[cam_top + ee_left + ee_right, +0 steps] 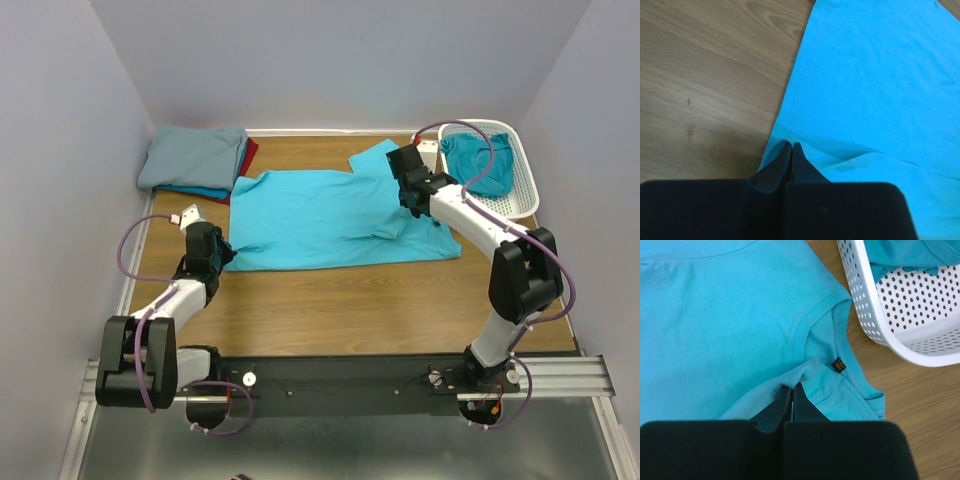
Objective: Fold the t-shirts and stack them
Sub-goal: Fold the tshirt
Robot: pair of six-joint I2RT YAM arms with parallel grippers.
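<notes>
A bright turquoise t-shirt lies spread across the middle of the wooden table, partly doubled over at its right side. My left gripper sits at the shirt's near-left corner, and the left wrist view shows that gripper shut on the turquoise cloth's edge. My right gripper is held above the shirt's right part; in its wrist view this gripper is shut on a raised fold of the turquoise shirt beside the collar label.
A folded stack lies at the back left, grey-blue on top with red and blue below. A white lattice basket stands at the back right holding a deeper teal t-shirt; the basket's wall is close to my right gripper.
</notes>
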